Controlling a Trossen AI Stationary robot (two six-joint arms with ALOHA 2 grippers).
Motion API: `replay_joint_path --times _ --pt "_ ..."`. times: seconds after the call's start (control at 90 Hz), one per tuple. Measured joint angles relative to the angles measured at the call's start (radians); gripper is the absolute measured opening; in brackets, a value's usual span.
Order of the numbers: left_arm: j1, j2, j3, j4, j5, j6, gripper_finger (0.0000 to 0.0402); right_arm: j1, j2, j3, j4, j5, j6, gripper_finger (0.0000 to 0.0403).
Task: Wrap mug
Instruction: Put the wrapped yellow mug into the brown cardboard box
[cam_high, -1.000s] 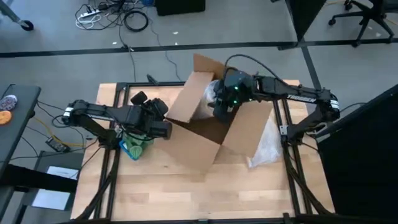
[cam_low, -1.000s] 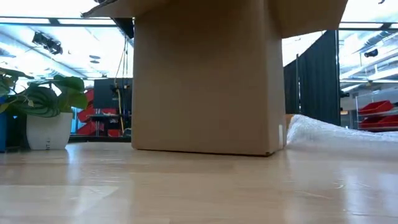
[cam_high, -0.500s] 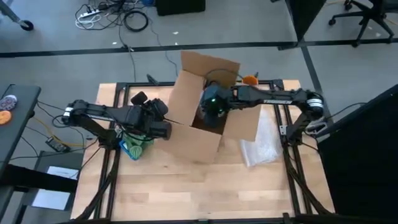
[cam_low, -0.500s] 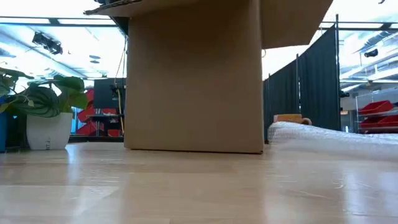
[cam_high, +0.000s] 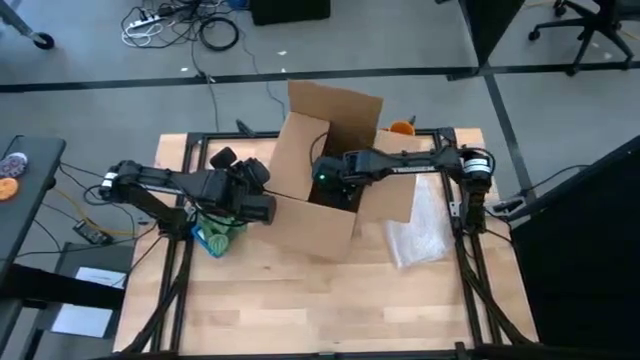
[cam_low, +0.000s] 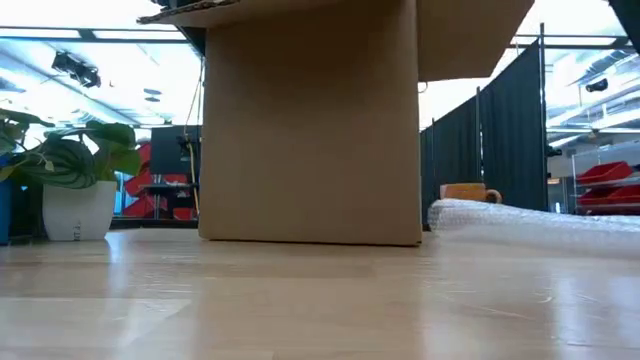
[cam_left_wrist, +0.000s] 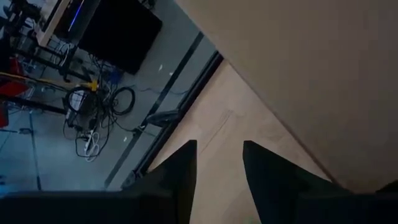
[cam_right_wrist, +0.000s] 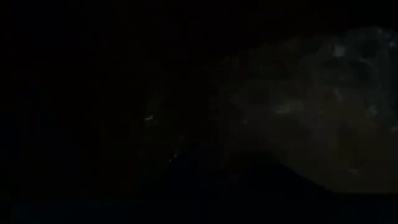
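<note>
An open cardboard box (cam_high: 320, 215) stands mid-table with its flaps up. An orange mug (cam_high: 401, 127) stands on the table behind the box's far right corner, also in the low view (cam_low: 466, 192). A sheet of bubble wrap (cam_high: 420, 232) lies flat to the right of the box. My right gripper (cam_high: 323, 180) reaches down into the box from the right. Its wrist view is dark and shows only a bubble-wrapped bundle (cam_right_wrist: 323, 106) inside. My left gripper (cam_left_wrist: 219, 174) is open with nothing in it, beside the box's left wall (cam_left_wrist: 311, 74).
A green and blue object (cam_high: 215, 236) lies under my left arm at the table's left edge. A potted plant (cam_low: 75, 190) shows on the table in the low view. Bare wood lies along the table's near side (cam_high: 320, 310).
My right gripper has gone toward the table's left edge and down into the box, taking a pale bundle with it. The box has slid a little leftward and its flaps have come more upright, uncovering the orange mug behind it.
</note>
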Motion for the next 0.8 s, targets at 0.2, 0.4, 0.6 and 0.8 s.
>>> replay_joint_path --times 0.2,0.4,0.6,0.8 --pt "0.0 0.0 0.0 -0.001 0.001 0.0 0.0117 0.0 0.016 0.003 0.01 0.021 0.058 0.0116" --pt "0.0 0.0 0.0 -0.001 0.001 -0.001 0.0117 0.0 -0.008 0.001 0.013 0.029 0.062 0.0179" --pt "0.0 0.0 0.0 -0.001 0.001 -0.001 0.0117 0.0 -0.072 0.0 -0.015 0.027 0.062 0.0244" --pt "0.0 0.0 0.0 0.003 0.026 -0.003 0.0117 0.009 -0.177 0.0 -0.071 -0.013 0.089 0.0271"
